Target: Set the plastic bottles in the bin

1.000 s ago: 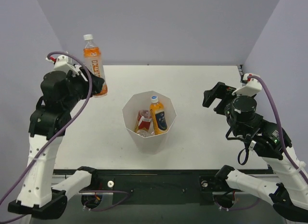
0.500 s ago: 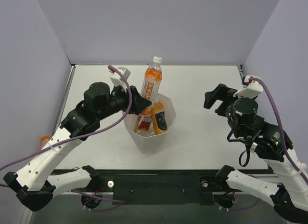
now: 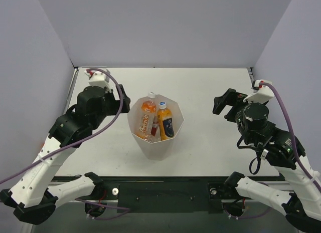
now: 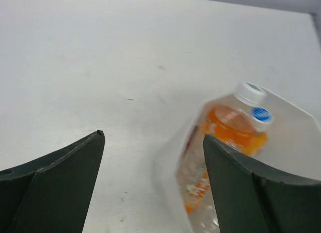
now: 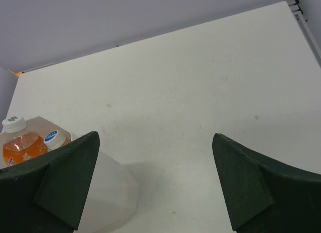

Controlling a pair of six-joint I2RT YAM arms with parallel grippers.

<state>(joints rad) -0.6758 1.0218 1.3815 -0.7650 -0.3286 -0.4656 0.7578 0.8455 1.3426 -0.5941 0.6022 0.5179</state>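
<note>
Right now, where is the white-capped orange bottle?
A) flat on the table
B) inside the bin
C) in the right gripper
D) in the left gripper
B: the white-capped bottle stands inside the bin, and the left gripper is open and empty.

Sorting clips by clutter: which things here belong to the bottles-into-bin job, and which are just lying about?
Job things:
- bin
- white-capped orange bottle and blue-capped bottle, both inside the bin
- left gripper, open, beside the bin
- right gripper, open, off to the side

Not part of the job:
- table
- purple cables on the arms
</note>
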